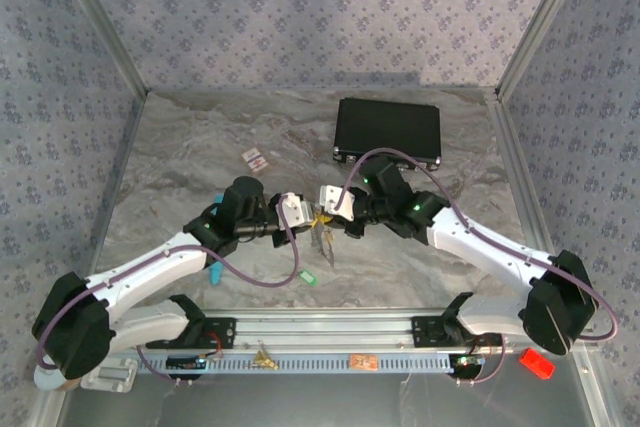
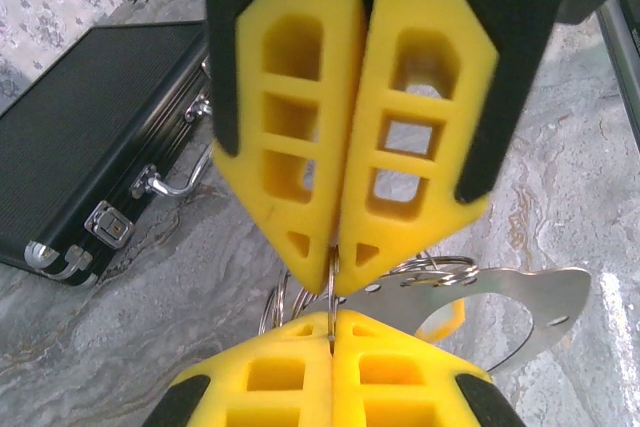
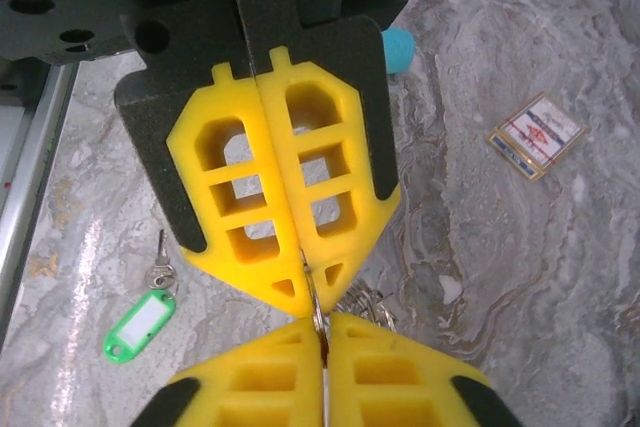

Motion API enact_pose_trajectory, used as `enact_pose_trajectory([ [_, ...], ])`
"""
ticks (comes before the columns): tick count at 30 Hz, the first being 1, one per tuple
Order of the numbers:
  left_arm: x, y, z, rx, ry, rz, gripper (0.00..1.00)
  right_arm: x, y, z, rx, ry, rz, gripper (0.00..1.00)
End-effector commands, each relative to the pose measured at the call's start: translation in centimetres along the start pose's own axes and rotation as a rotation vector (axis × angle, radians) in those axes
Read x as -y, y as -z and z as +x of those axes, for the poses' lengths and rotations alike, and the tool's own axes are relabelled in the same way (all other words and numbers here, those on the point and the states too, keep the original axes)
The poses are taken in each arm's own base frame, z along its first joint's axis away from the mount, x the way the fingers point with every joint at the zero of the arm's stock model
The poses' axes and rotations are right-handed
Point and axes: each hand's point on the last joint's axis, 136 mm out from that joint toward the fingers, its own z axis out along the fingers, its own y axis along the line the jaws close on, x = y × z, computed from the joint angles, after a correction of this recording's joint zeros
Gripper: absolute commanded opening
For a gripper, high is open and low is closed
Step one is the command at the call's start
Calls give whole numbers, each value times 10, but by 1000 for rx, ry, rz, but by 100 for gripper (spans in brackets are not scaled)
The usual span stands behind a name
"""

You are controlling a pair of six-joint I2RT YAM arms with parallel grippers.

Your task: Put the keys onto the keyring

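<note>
My left gripper [image 1: 298, 213] and right gripper [image 1: 336, 205] meet tip to tip above the table's middle. Both are shut on the same thin wire of the silvery keyring [image 2: 331, 292], which stands on edge between the two pairs of yellow fingertips [image 3: 318, 309]. More silvery coils [image 2: 440, 271] and a flat silver plate [image 2: 525, 307] hang beside it. The yellow-headed key [image 2: 447, 319] hangs by those coils, partly hidden by the plate. The green-headed key [image 3: 140, 325] lies flat on the table [image 1: 307, 276], in front of the grippers and apart from them.
A black rectangular case [image 1: 388, 132] lies at the back, right of centre. A red-and-white card [image 1: 255, 159] lies back left. The teal pen [image 1: 214, 274] pokes out under the left arm. The metal rail [image 1: 330, 332] runs along the near edge.
</note>
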Motion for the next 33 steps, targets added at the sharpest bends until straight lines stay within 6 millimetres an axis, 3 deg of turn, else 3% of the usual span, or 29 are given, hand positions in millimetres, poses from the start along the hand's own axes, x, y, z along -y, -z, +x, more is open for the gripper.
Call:
enact_pose_trajectory([
  [1,0,3,-14,43,-23,-1,0,-7,-3,-4,18,20,-33,0],
  [7,0,-1,-7,71,49,-20,19,-11,-3,-7,66,3,-53,0],
  [10,0,0,-7,101,72,-29,23,-13,-2,-7,82,-3,-59,0],
  [17,1,2,-12,139,71,-32,15,-15,-3,-7,97,-9,-76,0],
  [29,-2,8,-22,196,36,-64,16,-21,-3,-1,86,-22,-104,0],
  [33,-2,11,-27,217,23,-67,9,-21,-4,2,74,-24,-107,0],
])
